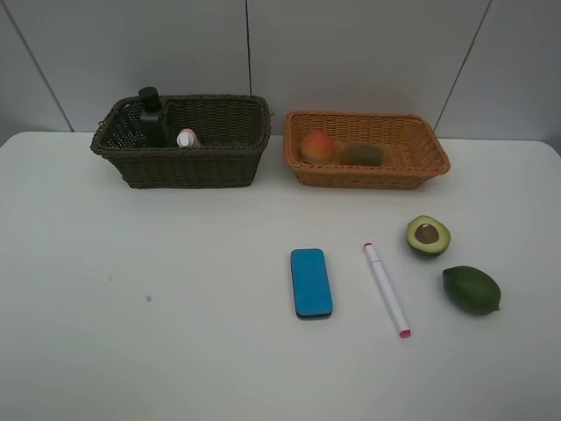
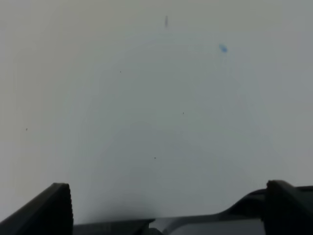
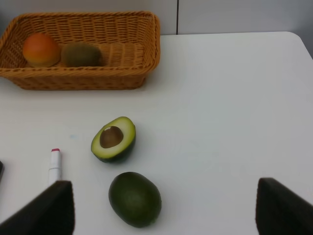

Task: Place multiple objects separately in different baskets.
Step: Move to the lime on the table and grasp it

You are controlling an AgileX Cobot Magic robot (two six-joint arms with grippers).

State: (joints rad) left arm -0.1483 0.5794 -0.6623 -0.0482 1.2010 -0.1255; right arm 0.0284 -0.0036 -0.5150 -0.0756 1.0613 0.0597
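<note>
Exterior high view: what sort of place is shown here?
Probably a robot test bench: a white table against plain grey wall panels, holding a dark brown wicker basket and a light orange-tan wicker basket.

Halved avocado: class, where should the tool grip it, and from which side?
Probably from above, closing the right tool across the narrower width of the halved avocado, on the skin just below the rim. It lies cut face up, pit showing, leaving both flanks clear.

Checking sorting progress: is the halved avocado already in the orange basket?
No, the halved avocado lies on the table, outside the orange basket.
</note>
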